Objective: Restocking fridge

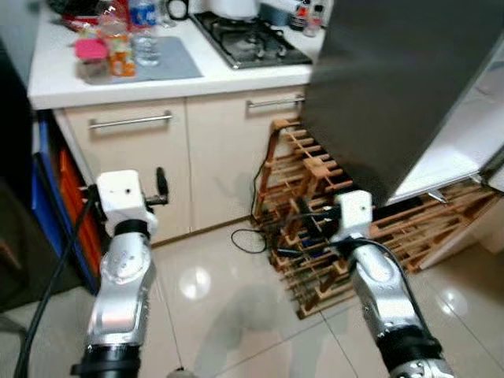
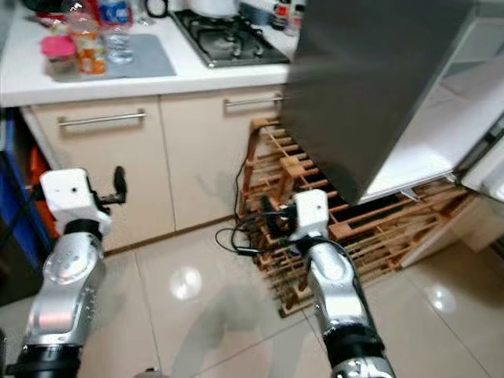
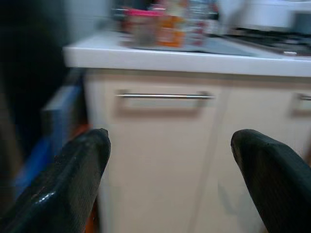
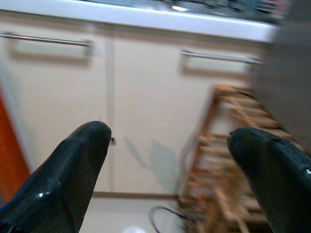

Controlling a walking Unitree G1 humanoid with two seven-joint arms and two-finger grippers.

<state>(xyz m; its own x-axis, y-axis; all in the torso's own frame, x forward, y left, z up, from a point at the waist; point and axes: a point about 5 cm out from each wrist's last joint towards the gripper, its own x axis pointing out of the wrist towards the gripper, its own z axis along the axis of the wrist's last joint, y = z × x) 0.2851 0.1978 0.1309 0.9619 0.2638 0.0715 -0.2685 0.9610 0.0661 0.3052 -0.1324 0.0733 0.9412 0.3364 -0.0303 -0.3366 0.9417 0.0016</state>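
Observation:
On the white counter at the back left, a grey mat (image 1: pixel 169 59) holds a water bottle (image 1: pixel 144 35), an orange drink bottle (image 1: pixel 118 53) and a pink-lidded tub (image 1: pixel 91 57). The fridge's dark grey side wall stands at the right, with a white inner shelf (image 1: pixel 465 142) behind it. My left gripper (image 3: pixel 170 145) is open and empty, held up facing the cabinet drawer below the bottles. My right gripper (image 4: pixel 170 141) is open and empty too, pointing at the cabinet front beside the wooden rack.
A wooden wine rack (image 1: pixel 315 236) stands on the floor under the fridge, close to my right arm. A black cable (image 1: pixel 248 240) loops beside it. Gas hob (image 1: pixel 248 39) sits on the counter. Blue and orange flat panels are at the left. The floor is glossy tile.

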